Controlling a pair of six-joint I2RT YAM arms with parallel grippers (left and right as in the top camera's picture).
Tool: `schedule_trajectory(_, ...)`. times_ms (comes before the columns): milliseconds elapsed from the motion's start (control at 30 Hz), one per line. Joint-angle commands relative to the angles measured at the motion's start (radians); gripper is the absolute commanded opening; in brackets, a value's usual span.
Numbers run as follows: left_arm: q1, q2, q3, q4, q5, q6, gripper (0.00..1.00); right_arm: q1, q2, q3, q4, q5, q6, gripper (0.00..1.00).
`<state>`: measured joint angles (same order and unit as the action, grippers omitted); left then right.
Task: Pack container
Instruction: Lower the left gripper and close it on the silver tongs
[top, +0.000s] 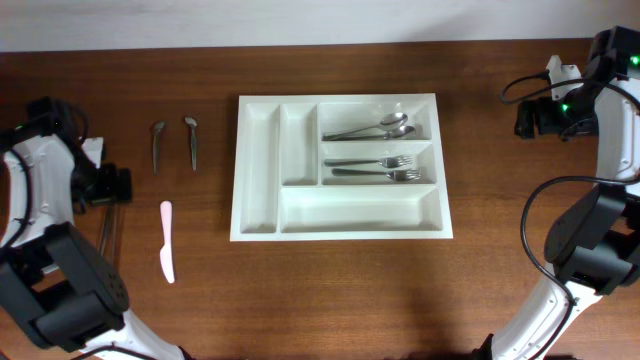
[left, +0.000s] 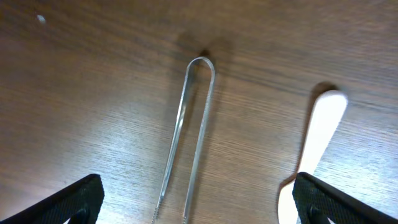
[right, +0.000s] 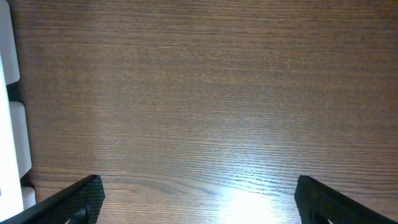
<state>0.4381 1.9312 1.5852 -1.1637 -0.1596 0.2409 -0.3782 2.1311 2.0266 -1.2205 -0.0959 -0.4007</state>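
The container (top: 258, 170), a white cutlery tray, sits mid-table. Its upper right compartment holds spoons (top: 372, 130), and the one below holds forks (top: 376, 168). On the wood to the left lie two small spoons (top: 158, 146) (top: 191, 142), a white plastic knife (top: 166, 240) and metal tweezers (top: 107, 235). My left gripper (left: 199, 208) hangs open over the tweezers (left: 194, 134), with the knife (left: 317, 137) by its right finger. My right gripper (right: 202, 205) is open over bare wood, right of the container's edge (right: 7, 124). Neither holds anything.
In the overhead view the left gripper (top: 112, 186) is near the table's left edge and the right gripper (top: 530, 118) at the far right. The container's two narrow compartments and its long front one hold nothing.
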Motion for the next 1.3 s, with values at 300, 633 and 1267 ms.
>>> schedule_trajectory(300, 0.079, 0.076, -0.005, -0.018, 0.144, 0.159, 0.99, -0.001, 0.007, -0.003, 0.002, -0.009, -0.01, 0.98)
schedule_trajectory(633, 0.083, 0.107, -0.05, 0.072, 0.034, 0.159, 0.99, -0.001, 0.007, -0.003, 0.002, -0.009, -0.01, 0.99)
schedule_trajectory(1267, 0.082, 0.116, -0.119, 0.145, 0.069, 0.255, 0.99, -0.001, 0.007, -0.003, 0.002, -0.009, -0.01, 0.99)
